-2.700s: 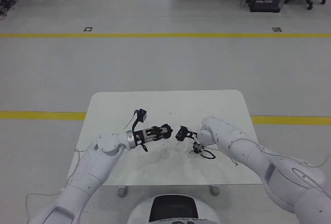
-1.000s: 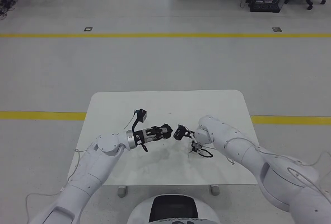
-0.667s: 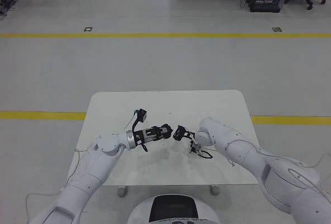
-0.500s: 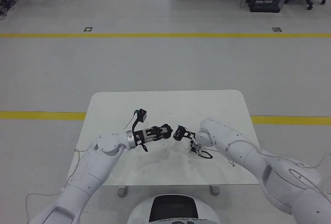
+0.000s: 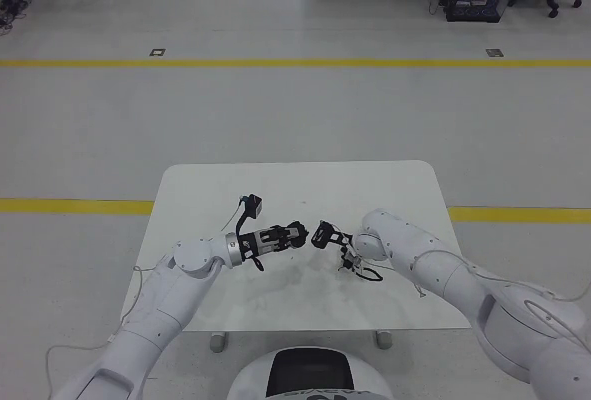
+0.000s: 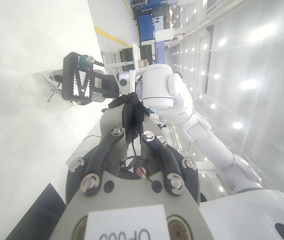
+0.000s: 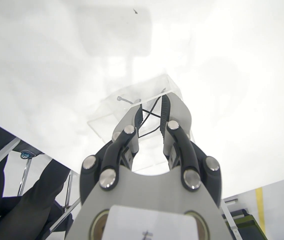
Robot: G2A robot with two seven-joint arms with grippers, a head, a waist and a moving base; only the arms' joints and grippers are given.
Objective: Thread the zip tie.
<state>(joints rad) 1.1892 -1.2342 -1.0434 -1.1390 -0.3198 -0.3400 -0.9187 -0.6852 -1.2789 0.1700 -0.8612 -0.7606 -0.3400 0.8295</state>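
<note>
1. My left gripper hangs over the middle of the table and points right, toward my other arm. A black crumpled piece sits at its tip. I cannot tell whether this gripper is closed on it, or what the piece is.
2. The zip tie is a thin black strand just to the right of that, at the tip of my right gripper. It crosses over itself in the gap between the jaws. A clear box stands on the table directly beyond the tip.
3. The right gripper's jaws stand a narrow way apart. The strand passes between them, and I judge that it is not clamped.
4. I expect the tie to be very light, springy along its length and smooth. It will bend away from a push and may slide in the pads.
5. I would hold it close to the free end, so that only a short and stiff piece stands out. The head I would hold by its flat sides and keep the slot uncovered.
6. Each gripper carries a white label, left and right, on its base. The print on both is cut off by the edge of the view. On the tie and the box I see no writing.
</note>
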